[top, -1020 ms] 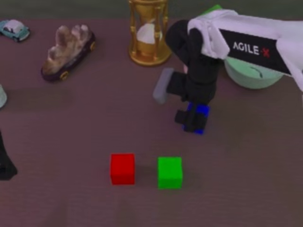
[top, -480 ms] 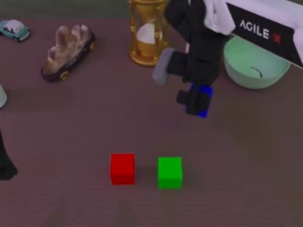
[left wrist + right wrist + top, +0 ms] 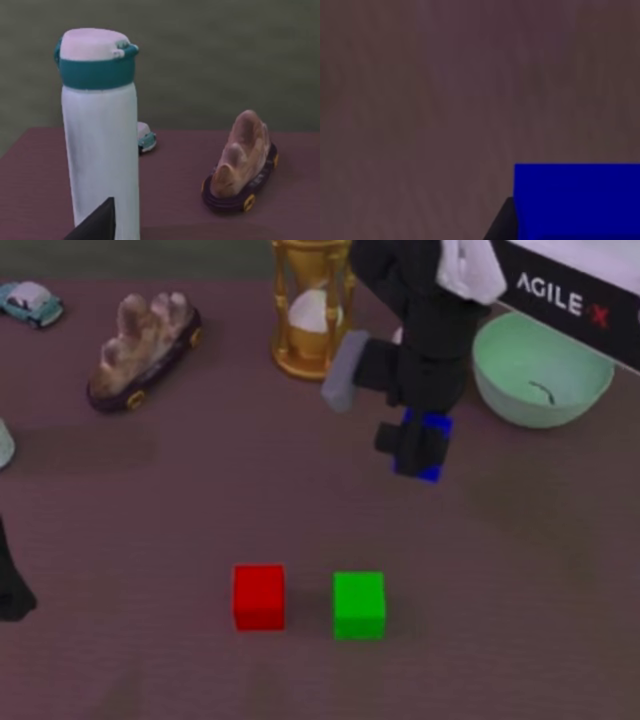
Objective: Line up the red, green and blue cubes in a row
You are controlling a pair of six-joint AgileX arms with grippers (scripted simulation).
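The right gripper (image 3: 418, 448) hangs over the back half of the table (image 3: 200, 520), its black fingers pinching the blue cube (image 3: 430, 445), and most of that cube is hidden under the wrist, with only slivers of deep blue showing at the edges. From the right wrist camera the blue cube (image 3: 577, 200) is cut off at the frame's edge, a flat matte face with a dark finger beside it and the bare brown table behind. The red cube (image 3: 259, 596) and the green cube (image 3: 359, 605) sit side by side near the front edge, close but apart, both plain and matte, well clear of the held cube. Behind the right arm, a pale green bowl (image 3: 545, 370) is partly covered, well to the right of a golden hourglass (image 3: 313, 310). The left gripper (image 3: 12, 590) is parked at the left edge, barely in view; whether its fingers are spread, I cannot tell.
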